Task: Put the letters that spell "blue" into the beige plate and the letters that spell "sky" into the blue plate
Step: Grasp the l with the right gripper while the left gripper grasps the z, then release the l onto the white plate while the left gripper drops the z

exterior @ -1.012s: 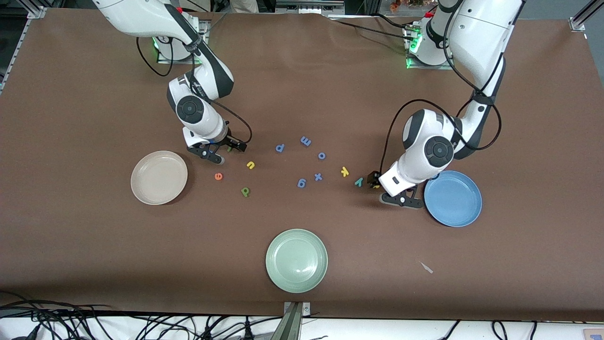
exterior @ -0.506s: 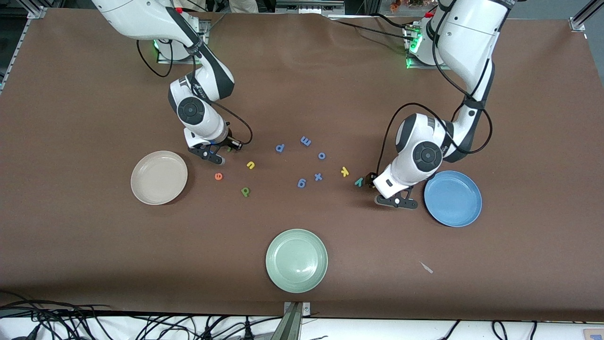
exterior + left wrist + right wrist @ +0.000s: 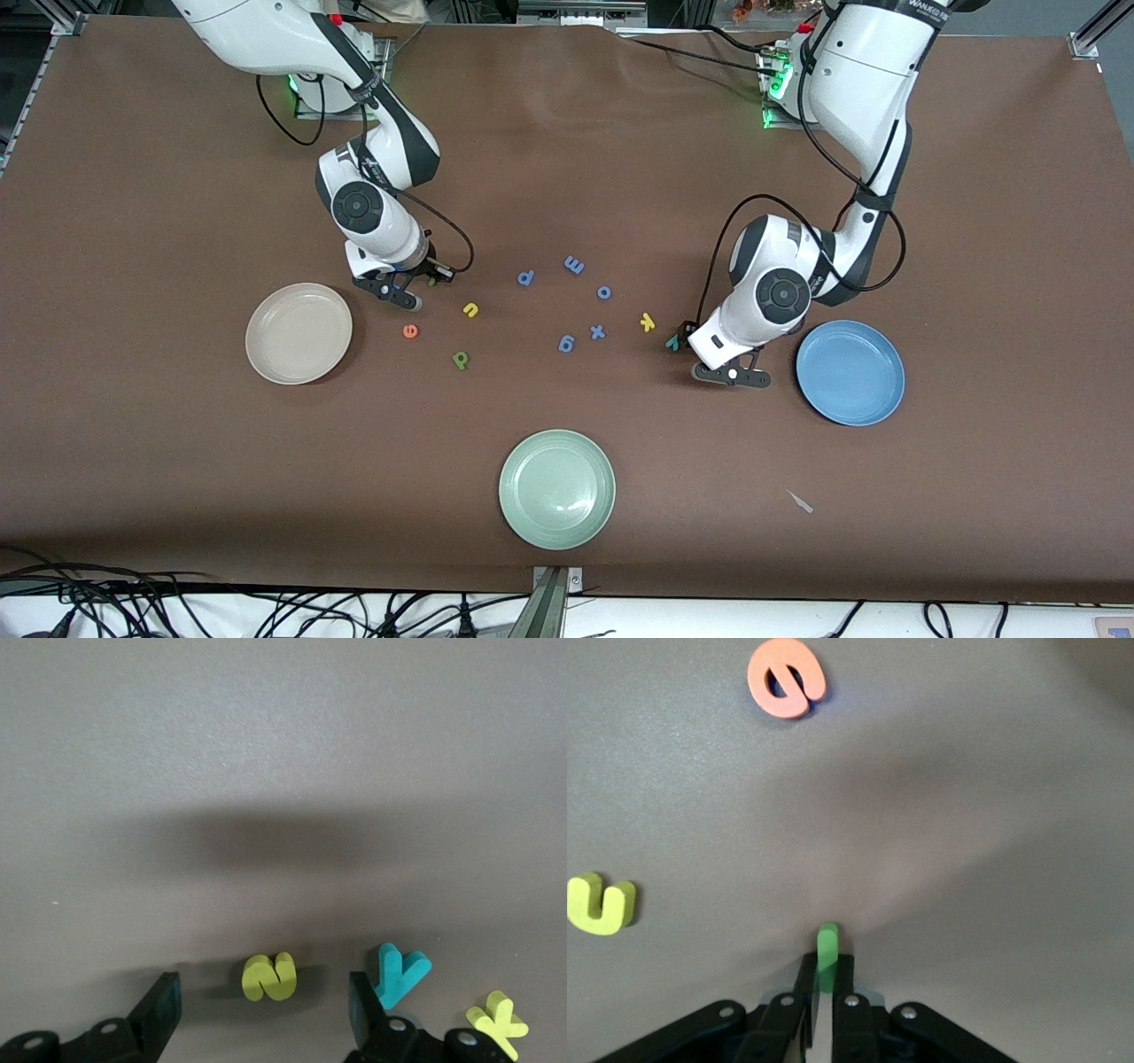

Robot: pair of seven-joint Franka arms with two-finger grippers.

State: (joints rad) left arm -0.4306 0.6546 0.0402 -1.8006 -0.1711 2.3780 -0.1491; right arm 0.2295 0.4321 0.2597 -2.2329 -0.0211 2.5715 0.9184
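Front view shows our right gripper (image 3: 431, 279) bent low, clamping the l (image 3: 827, 950); left gripper (image 3: 266, 1014) low, fingers spread around the s (image 3: 269, 977).

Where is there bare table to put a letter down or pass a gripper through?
Bare: between the beige plate and green plate, and between the green plate and blue plate. Crowded: the letter cluster between the right gripper and left gripper.

Brown-covered table (image 3: 567, 133) carries three round shallow plates: cream-beige (image 3: 299, 333), pale green (image 3: 556, 488), medium-blue (image 3: 850, 372). Small foam letters, periwinkle-blue ones (image 3: 574, 264) included, lie scattered mid-table.
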